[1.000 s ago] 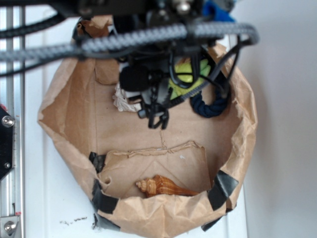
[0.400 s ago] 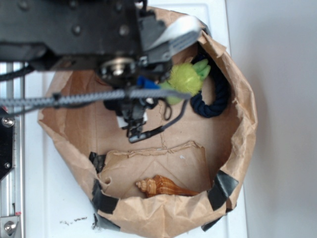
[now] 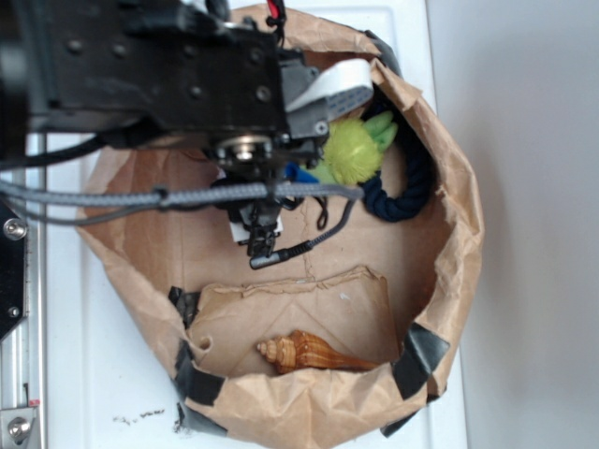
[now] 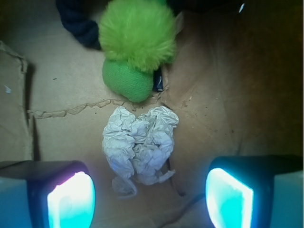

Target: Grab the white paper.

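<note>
Below, crumpled white paper lies beside fuzzy green toy.

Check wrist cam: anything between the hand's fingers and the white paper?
Nothing. In the wrist view the white paper sits between the open hand's fingers, with only bare brown bag floor on either side.

Lab bench: aluminium rail, white tabletop, taped paper bag.
</note>
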{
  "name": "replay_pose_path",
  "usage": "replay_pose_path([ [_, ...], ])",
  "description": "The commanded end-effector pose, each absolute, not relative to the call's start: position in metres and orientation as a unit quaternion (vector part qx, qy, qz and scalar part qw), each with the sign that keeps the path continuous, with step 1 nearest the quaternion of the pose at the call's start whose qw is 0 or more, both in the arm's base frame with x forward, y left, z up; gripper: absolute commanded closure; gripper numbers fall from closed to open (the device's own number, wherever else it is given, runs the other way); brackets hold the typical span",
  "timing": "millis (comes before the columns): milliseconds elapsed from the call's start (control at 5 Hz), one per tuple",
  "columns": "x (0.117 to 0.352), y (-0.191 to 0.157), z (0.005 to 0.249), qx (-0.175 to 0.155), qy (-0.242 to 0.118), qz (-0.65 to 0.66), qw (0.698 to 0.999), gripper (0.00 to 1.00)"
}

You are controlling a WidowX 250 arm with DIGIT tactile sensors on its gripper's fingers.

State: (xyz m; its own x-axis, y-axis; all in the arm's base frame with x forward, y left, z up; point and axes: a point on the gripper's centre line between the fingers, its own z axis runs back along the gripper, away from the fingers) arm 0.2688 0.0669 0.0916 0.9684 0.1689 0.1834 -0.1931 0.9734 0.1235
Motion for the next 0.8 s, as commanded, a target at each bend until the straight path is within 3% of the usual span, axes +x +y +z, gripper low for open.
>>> replay_pose_path([
  [0,0.291,0.071,0.095,0.086,-0.128,0.1,0.983,0.0],
  [200,0.293,0.071,0.079,0.055,-0.122,0.115,0.984,0.0],
  [400,0.294,0.078,0.061,0.051,-0.124,0.122,0.983,0.0],
  [600,0.291,0.081,0.059,0.043,-0.127,0.132,0.982,0.0],
])
